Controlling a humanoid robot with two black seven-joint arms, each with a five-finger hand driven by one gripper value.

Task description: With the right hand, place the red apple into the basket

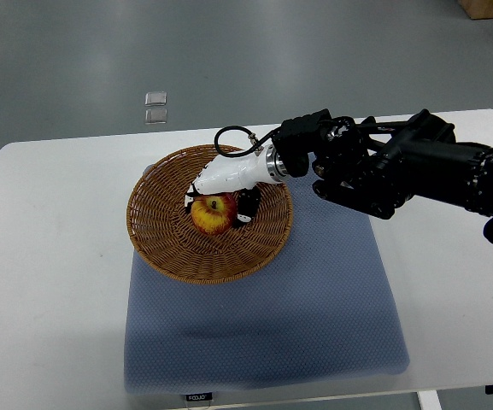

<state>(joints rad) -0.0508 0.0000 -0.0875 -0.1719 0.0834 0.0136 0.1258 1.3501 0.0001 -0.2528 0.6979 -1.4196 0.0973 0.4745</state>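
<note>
The red and yellow apple point(213, 214) lies in the middle of the round wicker basket point(167, 248). My right arm comes in from the right edge, and its white hand point(219, 198) reaches over the basket's far rim onto the apple. The fingers point(193, 195) curl around the apple's far left side and the thumb point(247, 207) presses its right side, so the hand is shut on the apple. The apple's underside appears to rest on the basket floor. My left arm does not show.
The basket stands on the far left part of a blue-grey mat point(314, 316) on a white table point(49, 282). Two small clear plastic pieces point(155, 106) lie on the floor beyond the table's far edge.
</note>
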